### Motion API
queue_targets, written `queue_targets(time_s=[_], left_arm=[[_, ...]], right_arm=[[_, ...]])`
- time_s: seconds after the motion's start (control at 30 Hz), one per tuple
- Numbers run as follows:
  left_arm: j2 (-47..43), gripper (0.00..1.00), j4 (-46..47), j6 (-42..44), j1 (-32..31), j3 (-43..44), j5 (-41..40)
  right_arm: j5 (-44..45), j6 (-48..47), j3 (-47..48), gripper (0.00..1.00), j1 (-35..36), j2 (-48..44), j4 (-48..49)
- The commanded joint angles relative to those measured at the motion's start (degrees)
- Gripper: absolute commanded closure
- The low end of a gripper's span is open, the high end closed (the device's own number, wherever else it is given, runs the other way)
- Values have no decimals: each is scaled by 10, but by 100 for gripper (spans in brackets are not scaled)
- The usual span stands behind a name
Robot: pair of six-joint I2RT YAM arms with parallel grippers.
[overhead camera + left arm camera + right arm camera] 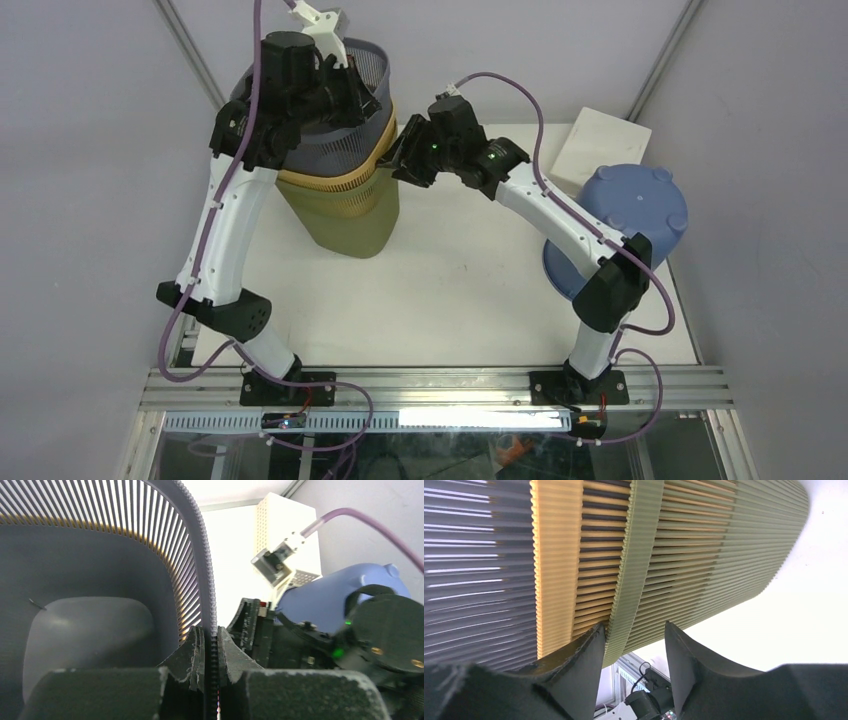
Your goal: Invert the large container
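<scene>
Over white table (480, 290), left gripper (209, 642) clamps rim of grey basket (100, 555); right gripper (634, 632) gapes at olive basket (724, 545).

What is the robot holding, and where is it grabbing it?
The left gripper pinches the grey basket by its top rim. The right gripper sits open around the rim of the green basket.

The white table (450, 290) carries an olive slatted basket (350, 215); well right of it sit a blue tub (640, 205) and a white box (605, 140).
</scene>
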Motion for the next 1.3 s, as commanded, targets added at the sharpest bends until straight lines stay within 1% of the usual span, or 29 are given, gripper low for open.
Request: queue_targets(time_s=[0.0,0.17,0.3,0.6,0.7,0.83,1.0,1.1,1.2,1.27], left_arm=[[-48,100,153,-68,-36,56,90],[-66,100,142,-48,-36,62,58],[-77,100,130,-15,-35,77,18],[-94,100,140,52,-35,94,-72],[-97,100,151,60,-35,95,-74],[-102,100,165,68,-35,95,-78],[-112,100,188,82,-35,108,-85],[-118,100,201,89,-35,115,-86],[-124,100,219,94,-35,113,-83],[-125,100,228,97,-35,114,-78]], right_arm=[[1,3,-17,49,22,29,-14],[-8,-9,-6,49,22,21,-10],[-19,-28,12,49,21,3,-7],[-11,-60,29,42,15,-70,15],[-16,-54,25,37,10,-86,39],[-18,-43,15,35,8,-95,66],[-33,-32,31,34,6,-58,66],[-31,-24,36,35,6,-32,47],[-30,-8,15,36,6,-22,47],[-38,3,-5,36,7,-23,66]])
